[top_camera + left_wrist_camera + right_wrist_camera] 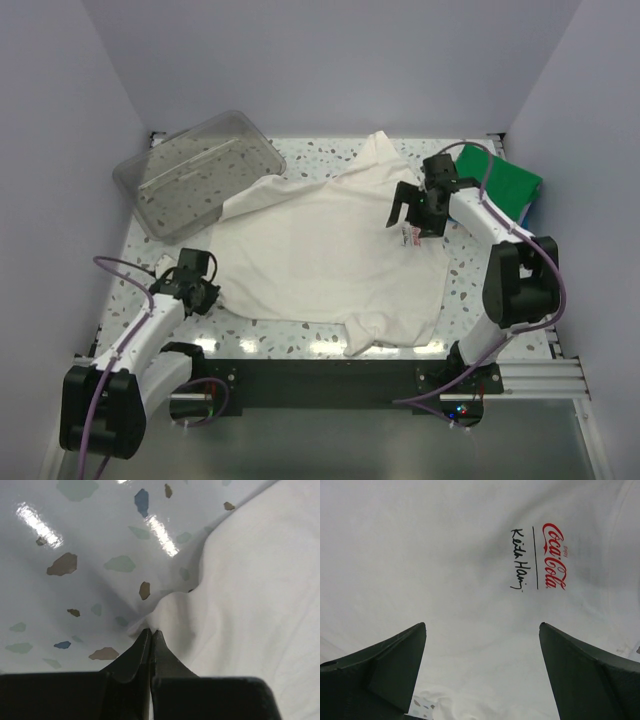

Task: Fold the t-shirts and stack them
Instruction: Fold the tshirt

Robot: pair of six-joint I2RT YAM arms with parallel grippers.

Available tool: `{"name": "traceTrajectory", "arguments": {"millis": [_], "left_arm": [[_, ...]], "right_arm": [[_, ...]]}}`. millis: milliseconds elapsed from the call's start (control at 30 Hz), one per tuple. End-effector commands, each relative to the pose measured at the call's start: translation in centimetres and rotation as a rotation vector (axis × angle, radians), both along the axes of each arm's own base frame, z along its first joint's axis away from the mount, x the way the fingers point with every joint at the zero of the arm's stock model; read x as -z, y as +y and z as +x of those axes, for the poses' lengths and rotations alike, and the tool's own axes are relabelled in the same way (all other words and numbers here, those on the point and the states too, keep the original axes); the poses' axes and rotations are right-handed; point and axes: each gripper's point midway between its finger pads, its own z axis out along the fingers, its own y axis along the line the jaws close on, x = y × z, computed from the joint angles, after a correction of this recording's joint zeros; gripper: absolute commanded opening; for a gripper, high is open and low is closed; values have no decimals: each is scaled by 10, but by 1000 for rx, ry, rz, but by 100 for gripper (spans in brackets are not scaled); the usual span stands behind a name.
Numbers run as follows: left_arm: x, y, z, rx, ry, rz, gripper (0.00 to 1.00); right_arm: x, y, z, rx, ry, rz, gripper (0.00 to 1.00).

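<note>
Left claw (203, 287) first: clenched on the near-left edge of the cream-white t-shirt (330, 250), with cloth drawn into a small pucker right at the fingertips (145, 642) in the wrist view. Right claw (408, 212) next: spread wide, gripping nothing, hanging just above the chest beside the small red logo (554, 555). Lies spread, that shirt, across the middle of the speckled table (465, 280), reaching at its far left up to the clear tub (195, 170); close by at the far right, a folded green t-shirt (505, 180). Looks like the very start of a fold, judging by one edge pinched and nothing yet doubled over. To do it well: hold the left pinch firm without tugging, bring the right down onto a matching edge rather than mid-chest, take only the layers wanted, then lift both sides low and level so the cloth rolls over instead of dragging. As for pose: left arm low, stretched forward from its base, wrist dipped to the tabletop; right arm reaching far forward and inward, elbow raised, wrist bent steeply down.
</note>
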Motion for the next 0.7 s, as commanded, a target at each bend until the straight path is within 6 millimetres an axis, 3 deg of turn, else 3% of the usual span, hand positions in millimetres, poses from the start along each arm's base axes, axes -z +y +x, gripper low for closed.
{"name": "traceTrajectory", "arguments": {"millis": [0,167,333,467,533,667], "left_arm": [[-20,1,26,97,-138,52,0],[-43,9,48,143,-217,129,0],[-52,8,67,204,-223,167,0],[-64,10,87,264,-255,197,0],[-61,17,91,274,-242,190,0],[-61,28,101,277,-269,169,0]], "right_arm": [[-8,9,-13,-36,-24,24,98],[4,22,-42,-82,25,-8,97],[3,33,-76,-125,62,-56,95],[9,23,-110,-129,120,-99,93],[10,19,-123,-119,137,-100,92],[32,19,-146,-104,202,-75,91]]}}
